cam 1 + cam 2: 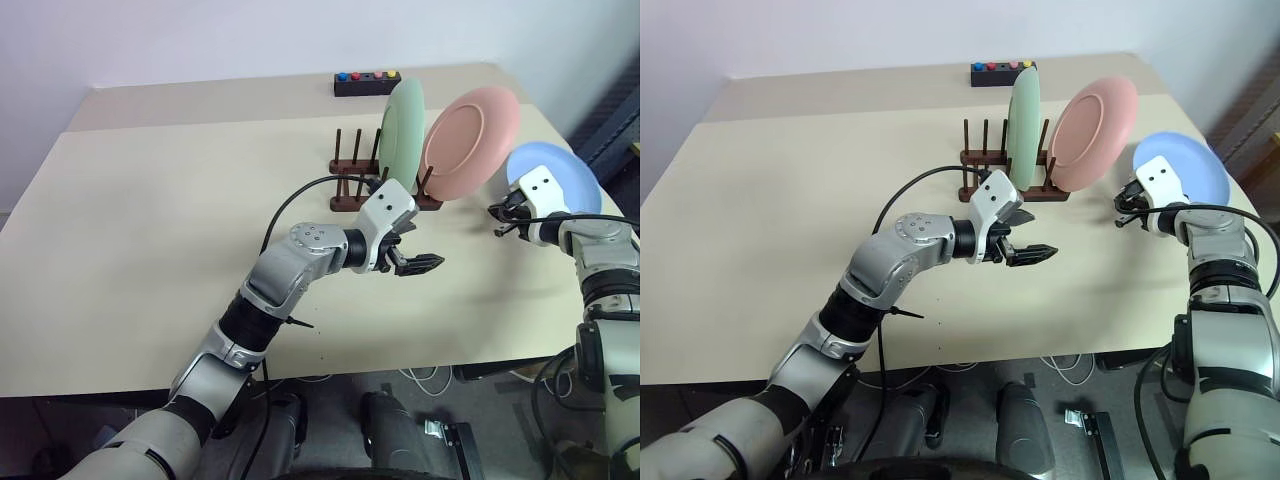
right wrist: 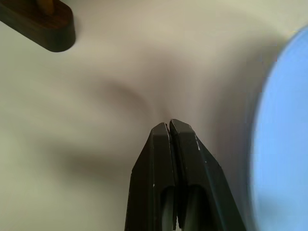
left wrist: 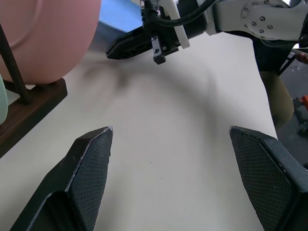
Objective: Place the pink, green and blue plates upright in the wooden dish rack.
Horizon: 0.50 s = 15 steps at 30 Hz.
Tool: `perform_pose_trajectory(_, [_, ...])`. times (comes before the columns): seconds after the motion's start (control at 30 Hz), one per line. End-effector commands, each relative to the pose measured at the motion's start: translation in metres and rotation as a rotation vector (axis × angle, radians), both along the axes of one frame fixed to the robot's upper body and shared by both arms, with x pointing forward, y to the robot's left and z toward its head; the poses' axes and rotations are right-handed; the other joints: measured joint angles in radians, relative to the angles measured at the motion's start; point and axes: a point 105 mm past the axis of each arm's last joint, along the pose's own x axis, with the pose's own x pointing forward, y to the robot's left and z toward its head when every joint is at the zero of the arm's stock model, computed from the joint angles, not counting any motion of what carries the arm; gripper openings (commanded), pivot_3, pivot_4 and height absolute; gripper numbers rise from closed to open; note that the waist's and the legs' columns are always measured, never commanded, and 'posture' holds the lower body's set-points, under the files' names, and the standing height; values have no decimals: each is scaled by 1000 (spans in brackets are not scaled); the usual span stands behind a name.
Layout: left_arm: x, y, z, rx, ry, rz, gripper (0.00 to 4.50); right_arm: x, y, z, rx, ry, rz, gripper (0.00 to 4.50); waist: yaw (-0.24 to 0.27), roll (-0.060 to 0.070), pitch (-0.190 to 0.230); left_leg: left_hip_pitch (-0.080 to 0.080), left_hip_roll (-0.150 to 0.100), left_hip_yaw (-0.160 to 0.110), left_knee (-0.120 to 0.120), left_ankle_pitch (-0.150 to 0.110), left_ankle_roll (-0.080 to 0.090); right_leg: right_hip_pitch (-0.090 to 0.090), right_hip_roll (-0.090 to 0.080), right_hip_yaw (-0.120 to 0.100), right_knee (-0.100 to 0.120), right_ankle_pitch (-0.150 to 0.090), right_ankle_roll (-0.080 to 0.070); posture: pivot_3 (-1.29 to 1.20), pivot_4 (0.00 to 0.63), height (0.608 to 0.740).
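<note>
The pale green plate (image 1: pixel 403 135) stands upright between the pegs of the dark wooden dish rack (image 1: pixel 345 195). The pink plate (image 1: pixel 470 140) leans upright at the rack's right end. The light blue plate (image 1: pixel 575 175) is near the table's right edge. My right gripper (image 1: pixel 500 215) is shut just beside the blue plate's left rim; the right wrist view shows its fingers (image 2: pixel 168 144) pressed together with nothing between them and the plate (image 2: pixel 284 144) off to one side. My left gripper (image 1: pixel 420 265) hovers open and empty in front of the rack, pointing right.
A black box with coloured buttons (image 1: pixel 366 83) sits at the table's back edge behind the rack. The beige table (image 1: pixel 150 220) stretches wide to the left of the rack. A black cable loops over my left forearm.
</note>
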Motion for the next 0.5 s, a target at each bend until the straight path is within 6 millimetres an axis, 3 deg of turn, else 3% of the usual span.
perform_pose_trajectory(0.03, [-1, -2, 12, -42, -33, -10, 3987, 1, -5, 22, -12, -73, 4, 19, -1, 0, 0, 0, 0, 0, 0, 0, 0, 0, 0, 0, 0, 0, 0, 0, 150, 740])
perform_pose_trajectory(0.1, [-2, -2, 13, -44, -36, -15, 3987, 3, 3, 31, 53, -109, 36, 19, -1, 0, 0, 0, 0, 0, 0, 0, 0, 0, 0, 0, 0, 0, 0, 0, 150, 740])
perform_pose_trajectory(0.2, [-2, -2, 15, -52, -42, -20, 3987, 4, 12, 51, 171, -176, 86, 827, -1, 0, 0, 0, 0, 0, 0, 0, 0, 0, 0, 0, 0, 0, 0, 0, 150, 740])
perform_pose_trajectory(0.43, [0, -1, 17, -65, -55, -8, 3987, 1, 4, 59, 141, -201, 59, 4336, 1, 0, 0, 0, 0, 0, 0, 0, 0, 0, 0, 0, 0, 0, 0, 0, 150, 740])
perform_pose_trajectory(0.5, [2, -1, 17, -61, -73, 3, 3987, 0, -3, 57, 94, -200, 25, 4472, 3, 0, 0, 0, 0, 0, 0, 0, 0, 0, 0, 0, 0, 0, 0, 0, 150, 740])
